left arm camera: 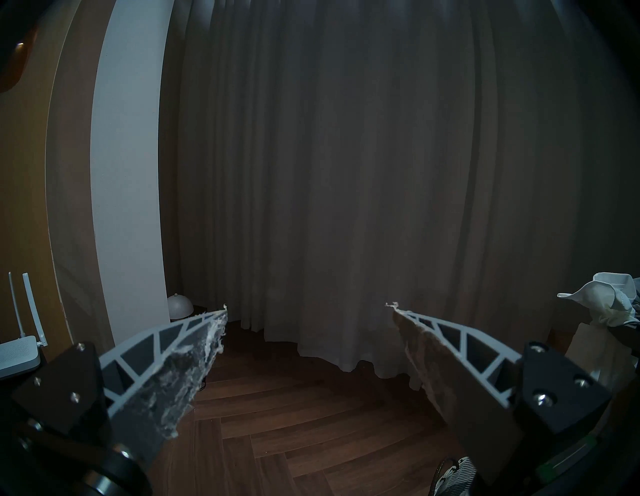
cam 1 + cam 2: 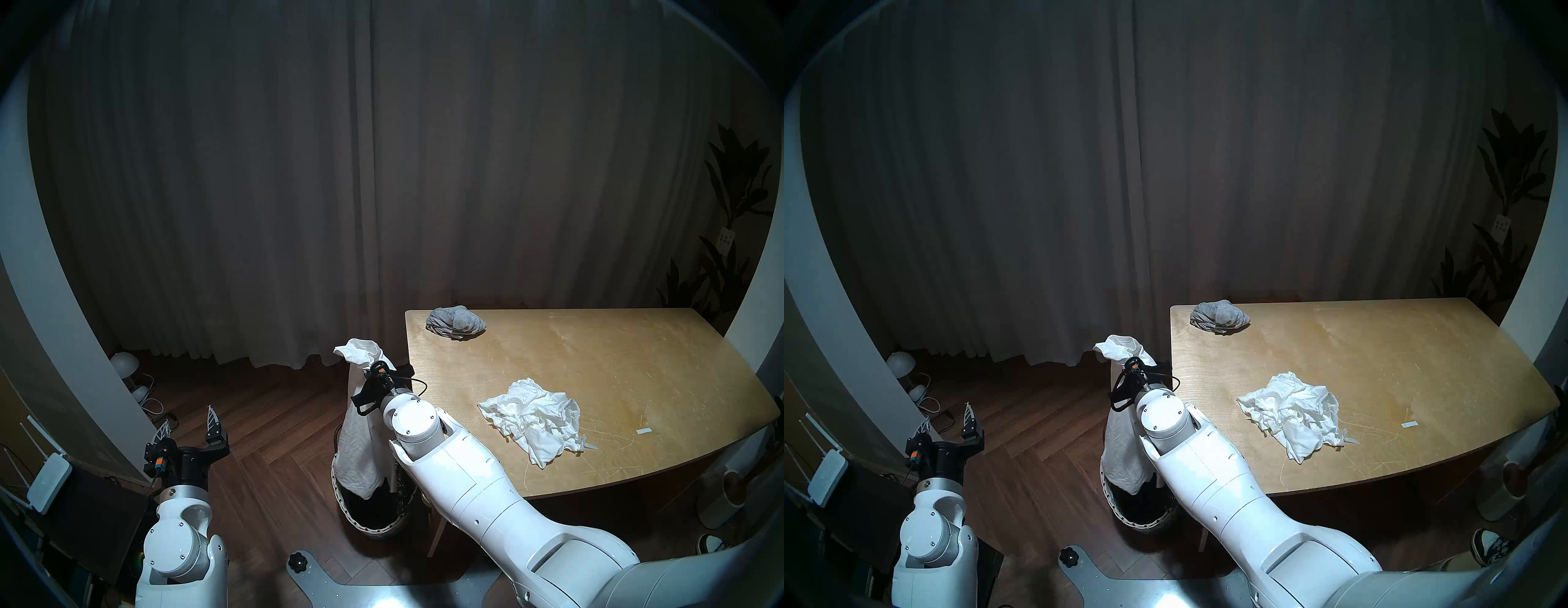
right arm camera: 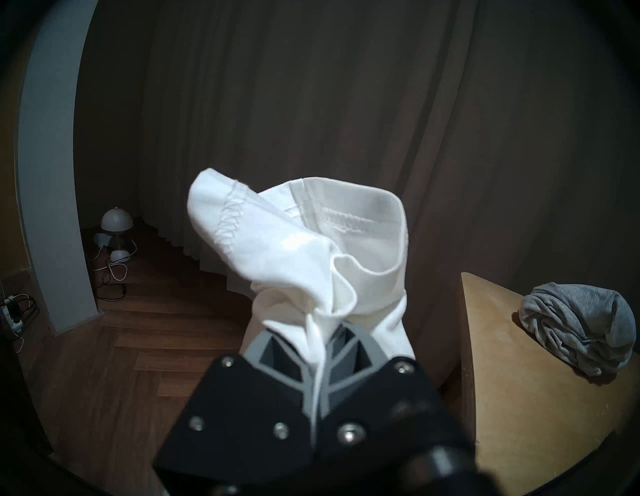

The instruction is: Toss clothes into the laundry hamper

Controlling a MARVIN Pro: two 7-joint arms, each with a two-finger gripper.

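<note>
A thin white cloth garment is pinched by the closed right claw, its hem draped into the tall woven wicker hamper. The left claw is held wide open, empty.

Two white garments, one grey garment — one hamper, one table

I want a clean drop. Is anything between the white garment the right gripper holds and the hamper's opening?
Nothing visible blocks it. The white garment, pinched in the right gripper, hangs straight down with its lower end already at the hamper mouth, beside the table edge. The open left gripper stands well aside.
</note>
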